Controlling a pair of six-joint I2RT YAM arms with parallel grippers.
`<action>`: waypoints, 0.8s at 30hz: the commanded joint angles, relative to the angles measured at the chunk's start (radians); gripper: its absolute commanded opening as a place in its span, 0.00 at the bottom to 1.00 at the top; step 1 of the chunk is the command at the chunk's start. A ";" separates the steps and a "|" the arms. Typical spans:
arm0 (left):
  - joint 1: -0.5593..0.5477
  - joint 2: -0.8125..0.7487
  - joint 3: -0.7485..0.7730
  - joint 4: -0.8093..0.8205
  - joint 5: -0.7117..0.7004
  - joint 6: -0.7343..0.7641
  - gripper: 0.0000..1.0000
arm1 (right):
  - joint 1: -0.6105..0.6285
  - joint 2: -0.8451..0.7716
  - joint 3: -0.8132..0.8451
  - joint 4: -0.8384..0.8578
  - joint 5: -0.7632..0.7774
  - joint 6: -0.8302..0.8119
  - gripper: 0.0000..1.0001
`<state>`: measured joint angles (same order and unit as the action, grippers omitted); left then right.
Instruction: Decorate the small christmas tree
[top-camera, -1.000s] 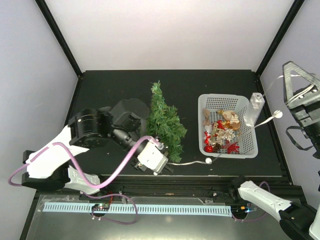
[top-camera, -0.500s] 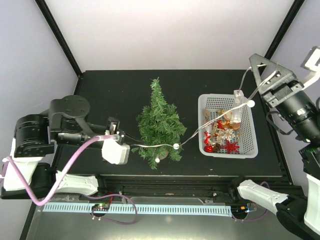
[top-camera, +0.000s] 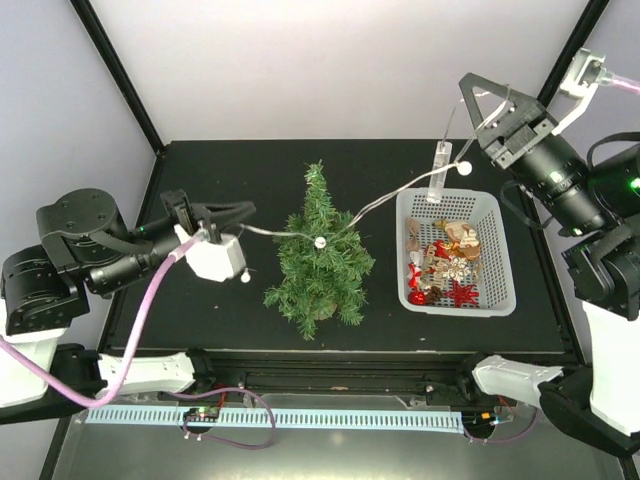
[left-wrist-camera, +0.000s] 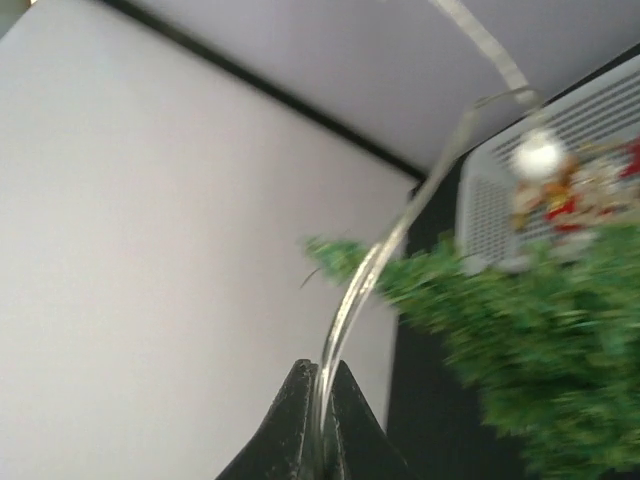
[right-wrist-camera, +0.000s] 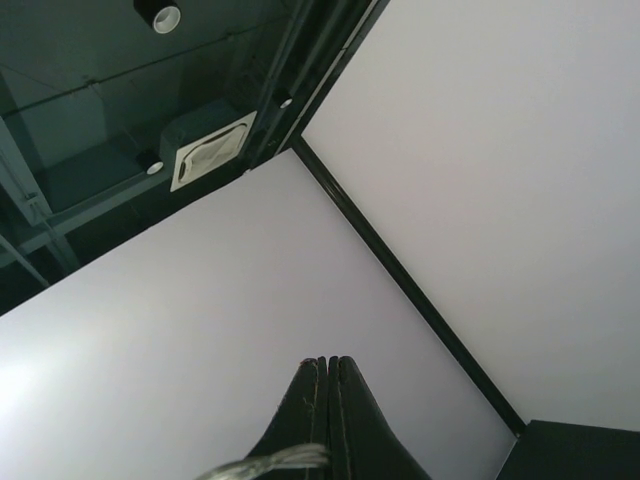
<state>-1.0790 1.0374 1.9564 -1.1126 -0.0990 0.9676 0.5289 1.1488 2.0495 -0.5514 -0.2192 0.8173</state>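
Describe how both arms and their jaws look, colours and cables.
Both arms have bulky black joint housings and white link shells. The left arm carries a looping lilac cable and a white wrist box; the right arm shows a pink cable end. Both pairs of jaws are black and tapered.

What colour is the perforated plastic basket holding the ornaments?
White; the perforated plastic basket shows best in the top external view.

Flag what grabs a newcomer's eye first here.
A beaded light string is strung between the left gripper and the right gripper, both shut on it, crossing the small christmas tree at centre. Right of the tree, a white basket holds red and gold ornaments.
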 joint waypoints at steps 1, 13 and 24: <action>0.116 0.008 -0.026 0.221 -0.134 0.067 0.02 | 0.006 0.062 0.061 0.065 0.022 -0.001 0.01; 0.676 0.099 0.051 0.343 0.216 -0.120 0.02 | 0.001 0.256 0.253 0.081 0.037 -0.019 0.01; 0.871 0.236 0.171 0.249 0.477 -0.243 0.02 | -0.051 0.296 0.238 0.011 0.176 -0.046 0.01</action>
<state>-0.2653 1.2350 2.0274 -0.8070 0.1993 0.8146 0.4946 1.4330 2.2803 -0.5053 -0.1242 0.8082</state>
